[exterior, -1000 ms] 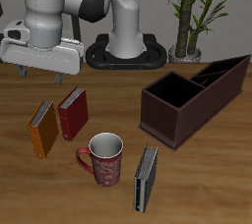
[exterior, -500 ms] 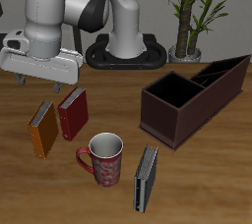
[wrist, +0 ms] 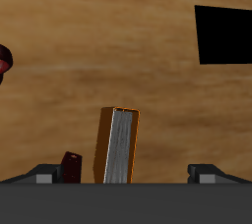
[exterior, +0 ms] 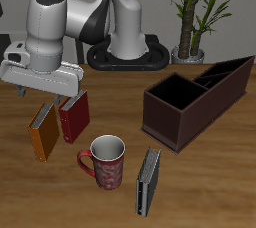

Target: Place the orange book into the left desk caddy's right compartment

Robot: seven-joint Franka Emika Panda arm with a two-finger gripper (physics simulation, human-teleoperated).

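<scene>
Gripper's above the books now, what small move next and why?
Probably lower straight down. The gripper is open and hangs just above the orange book, which stands upright beside the dark red book. The wrist view shows the orange book roughly centred between the fingers, so descending should let them straddle it.

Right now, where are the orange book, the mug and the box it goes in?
Orange book [exterior: 42, 132], exterior view, on its front cover.
Mug [exterior: 105, 162], exterior view, on its patterned side.
Caddy [exterior: 170, 125], exterior view, on its front wall.
</scene>
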